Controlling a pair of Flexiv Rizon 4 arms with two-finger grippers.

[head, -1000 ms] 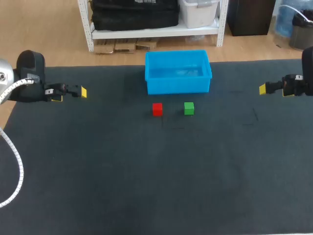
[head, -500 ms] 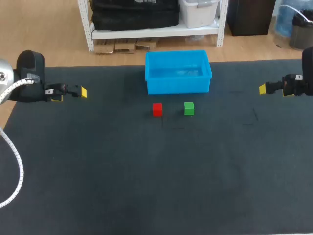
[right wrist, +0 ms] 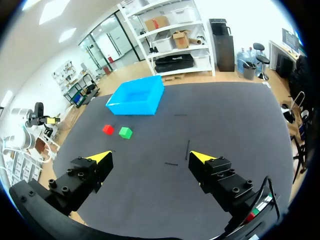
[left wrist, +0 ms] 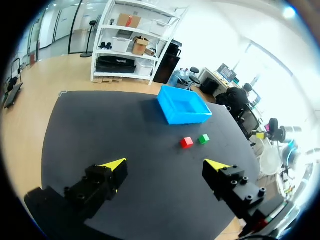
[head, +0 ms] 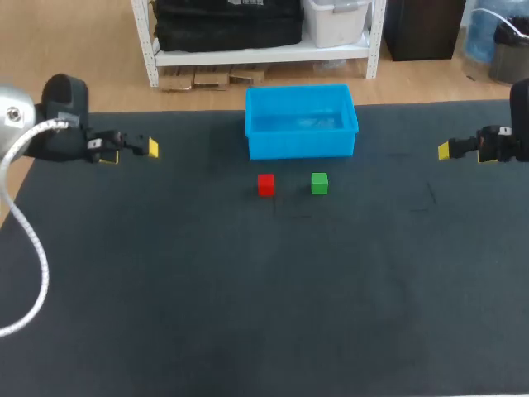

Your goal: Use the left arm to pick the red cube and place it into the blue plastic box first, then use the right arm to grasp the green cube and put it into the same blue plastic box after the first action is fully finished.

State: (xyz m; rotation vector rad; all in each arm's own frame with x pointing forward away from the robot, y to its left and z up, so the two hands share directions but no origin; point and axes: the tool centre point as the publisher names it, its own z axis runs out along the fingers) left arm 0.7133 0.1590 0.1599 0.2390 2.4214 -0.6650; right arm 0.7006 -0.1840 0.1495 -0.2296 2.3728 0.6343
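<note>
Red cube (head: 265, 184) — your left gripper (head: 130, 153), fingers spread wide and empty, has edged toward it — sits small, bright, square-edged, untouched.

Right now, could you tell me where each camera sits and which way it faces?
Head view: above and behind, looking down on the table; left pincer at left, right pincer at right.
Left wrist view: on that wrist, facing across the table past its own open pincer.
Right wrist view: likewise on its wrist, from the opposite side, own pincer open.
Shared: all show the red cube, green cube and blue plastic box.
</note>
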